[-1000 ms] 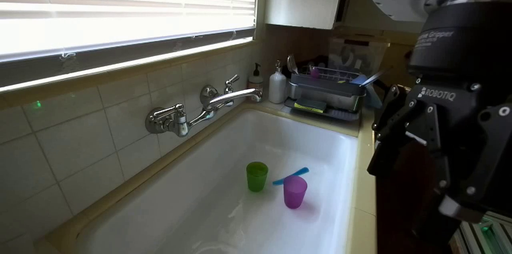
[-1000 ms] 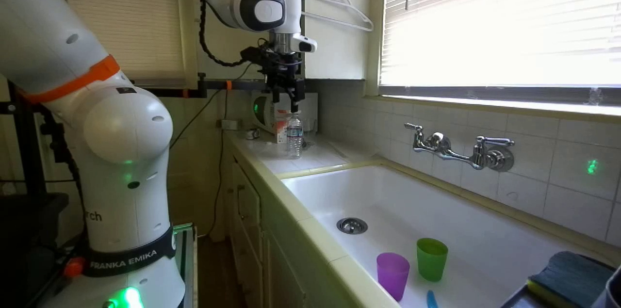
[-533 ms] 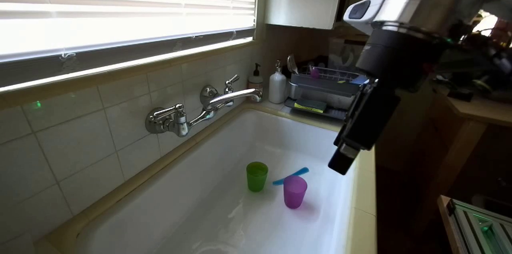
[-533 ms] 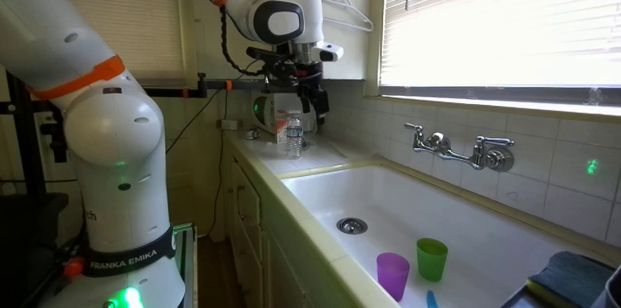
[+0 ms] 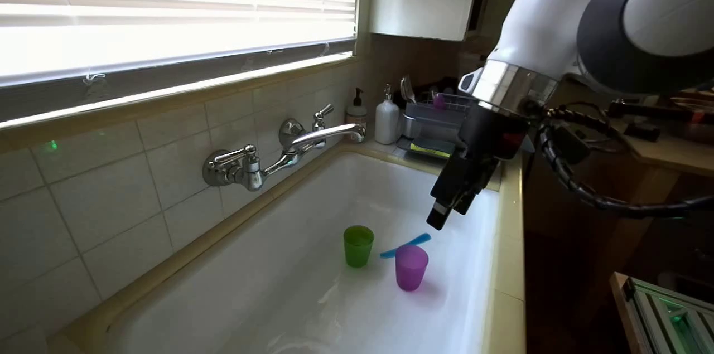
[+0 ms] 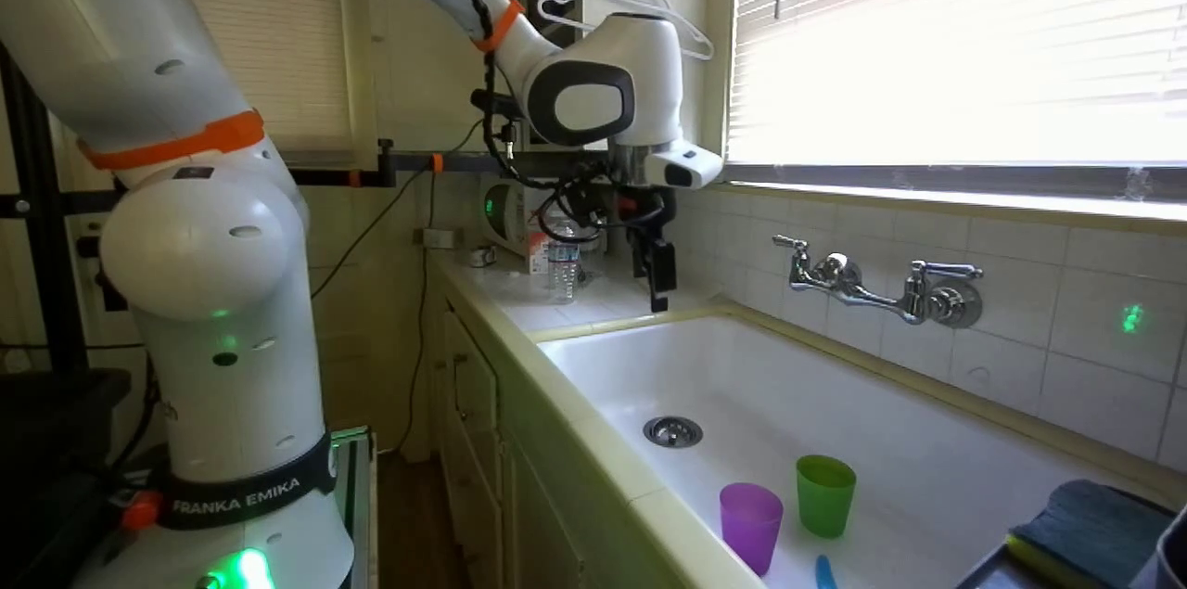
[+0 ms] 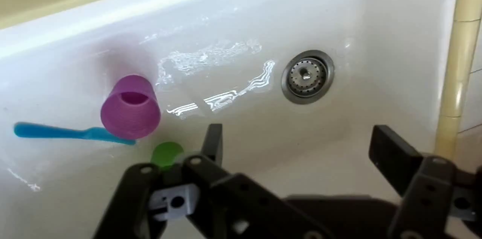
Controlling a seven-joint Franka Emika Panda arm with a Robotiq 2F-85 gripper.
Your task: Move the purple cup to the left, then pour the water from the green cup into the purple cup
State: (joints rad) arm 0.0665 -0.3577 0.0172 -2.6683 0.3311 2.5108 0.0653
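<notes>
In an exterior view the gripper hangs above the sink at 1 o'clock from the purple cup, which stands upright on the sink floor. The green cup, also upright, stands near it at 10 o'clock, and a blue utensil lies just beyond the purple cup at 12 o'clock; whether those two touch cannot be told. The chrome faucet juts out at 11 o'clock from the green cup.

In the wrist view the gripper is spread wide, its two fingers well apart with white sink showing between them. There the purple cup sits a little past 9 o'clock from the gripper; the green cup, partly covered by the gripper, sits at 5 o'clock from the purple one, and the drain lies at 3 o'clock, farther off. In an exterior view a clear bottle stands on the table beyond the sink.
</notes>
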